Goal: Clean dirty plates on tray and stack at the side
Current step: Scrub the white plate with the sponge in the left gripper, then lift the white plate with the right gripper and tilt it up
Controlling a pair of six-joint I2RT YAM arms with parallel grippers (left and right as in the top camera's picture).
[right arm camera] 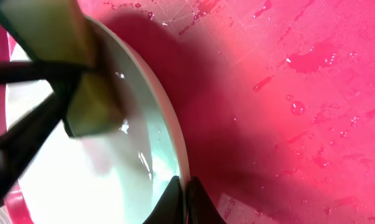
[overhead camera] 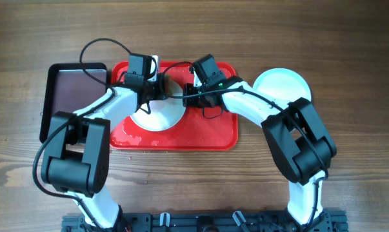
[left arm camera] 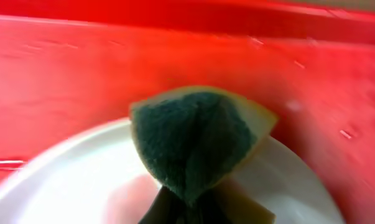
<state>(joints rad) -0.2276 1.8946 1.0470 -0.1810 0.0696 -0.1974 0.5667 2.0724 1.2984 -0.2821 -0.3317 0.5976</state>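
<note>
On the red tray [overhead camera: 207,132] a white plate [overhead camera: 159,117] lies nearly flat. My right gripper [overhead camera: 189,95] is shut on its rim; in the right wrist view the two fingertips [right arm camera: 184,199] pinch the plate's edge [right arm camera: 175,143] above the wet tray floor [right arm camera: 287,124]. My left gripper [overhead camera: 149,87] is shut on a green-and-yellow sponge [left arm camera: 193,140], which is pressed against the plate's face [left arm camera: 63,180]. The sponge [right arm camera: 91,106] also shows in the right wrist view, held by the dark left fingers. A white plate [overhead camera: 281,85] lies on the table to the right of the tray.
A smaller black tray [overhead camera: 75,90] lies just left of the red tray. Water drops and reddish streaks dot the red tray floor [right arm camera: 311,59]. Cables loop over both wrists above the tray. Bare wooden table surrounds the trays.
</note>
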